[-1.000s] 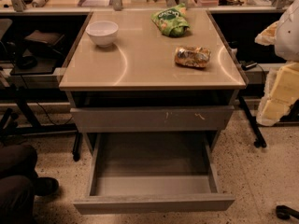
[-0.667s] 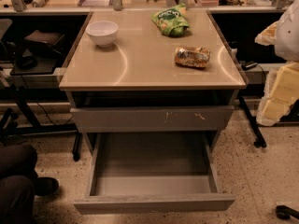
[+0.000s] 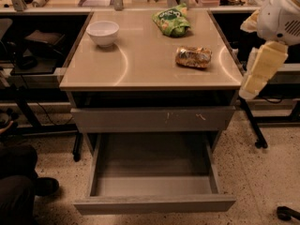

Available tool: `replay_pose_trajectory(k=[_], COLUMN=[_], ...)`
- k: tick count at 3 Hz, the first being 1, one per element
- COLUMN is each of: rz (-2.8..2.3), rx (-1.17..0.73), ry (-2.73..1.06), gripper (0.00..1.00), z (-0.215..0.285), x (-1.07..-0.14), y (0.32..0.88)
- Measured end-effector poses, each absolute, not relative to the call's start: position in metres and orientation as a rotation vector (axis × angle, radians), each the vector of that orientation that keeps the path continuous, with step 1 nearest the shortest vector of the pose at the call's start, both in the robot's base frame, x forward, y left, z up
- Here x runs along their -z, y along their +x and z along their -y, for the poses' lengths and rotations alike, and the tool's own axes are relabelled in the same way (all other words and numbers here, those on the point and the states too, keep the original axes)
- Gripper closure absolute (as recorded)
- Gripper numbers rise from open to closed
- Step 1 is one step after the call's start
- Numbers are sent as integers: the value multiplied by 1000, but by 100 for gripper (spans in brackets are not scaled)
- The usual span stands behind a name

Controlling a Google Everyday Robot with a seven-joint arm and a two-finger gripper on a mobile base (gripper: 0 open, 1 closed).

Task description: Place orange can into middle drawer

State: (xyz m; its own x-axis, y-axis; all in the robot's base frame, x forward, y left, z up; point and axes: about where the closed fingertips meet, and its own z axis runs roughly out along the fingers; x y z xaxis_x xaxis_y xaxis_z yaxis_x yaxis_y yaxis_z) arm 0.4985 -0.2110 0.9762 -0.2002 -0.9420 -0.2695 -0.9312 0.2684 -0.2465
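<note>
The orange can [image 3: 193,56] lies on its side on the right part of the tan tabletop [image 3: 150,69]. It is shiny gold-orange and wrinkly. The middle drawer [image 3: 154,203] is pulled fully out below, low and near the floor. Its front panel is plain and its grey inside holds nothing. Above it is a closed drawer front with small pale scratches [image 3: 152,119]. My gripper is in view. Its white body and pale yellow fingers show at the right edge, beside the table's right side and clear of the can.
A white bowl [image 3: 103,32] stands at the back left of the tabletop. A green snack bag [image 3: 171,21] lies at the back, behind the can. Dark desks and cables flank the table. A person's dark leg and shoe [image 3: 21,186] are at the lower left on the speckled floor.
My gripper at the right edge has shifted up and a little left, toward the table. The can, bowl, bag and drawer have not moved.
</note>
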Motion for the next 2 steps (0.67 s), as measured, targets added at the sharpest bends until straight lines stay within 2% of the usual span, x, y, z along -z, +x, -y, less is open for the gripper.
replay_pose_trajectory(k=[2], rz=[-2169], rx=[33], ry=[-1655], gripper=[0], z=[194], x=[-967], y=[594])
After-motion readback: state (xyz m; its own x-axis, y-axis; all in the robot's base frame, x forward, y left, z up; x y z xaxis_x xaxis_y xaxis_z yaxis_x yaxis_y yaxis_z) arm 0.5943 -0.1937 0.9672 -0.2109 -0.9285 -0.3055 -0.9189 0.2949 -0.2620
